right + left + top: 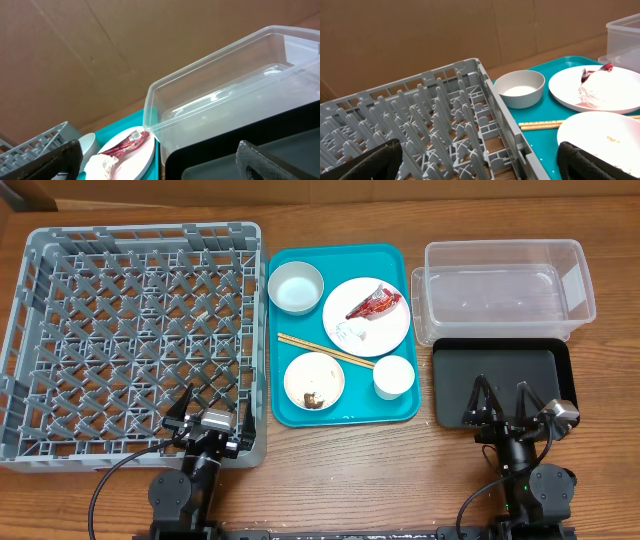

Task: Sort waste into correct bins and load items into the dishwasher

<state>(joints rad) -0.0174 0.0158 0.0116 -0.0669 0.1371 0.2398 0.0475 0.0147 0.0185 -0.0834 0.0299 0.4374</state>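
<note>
A teal tray (292, 408) holds a white plate (390, 328) with a red wrapper (375, 304) and a crumpled tissue (349, 332), a pale bowl (296, 287), a second bowl (314, 380) with a brown lump and rice grains, a white cup (393, 376) and chopsticks (324, 350). The grey dish rack (130, 330) lies at left. The clear tub (505, 288) and black tray (500, 380) lie at right. My left gripper (208, 406) is open and empty over the rack's near right corner. My right gripper (505, 402) is open and empty over the black tray.
The wooden table (610, 240) surrounds everything. A brown cardboard wall (420, 35) stands behind the table. In the left wrist view the rack's upright pegs (440, 130) rise between my fingers. Cables trail from both arm bases at the near edge.
</note>
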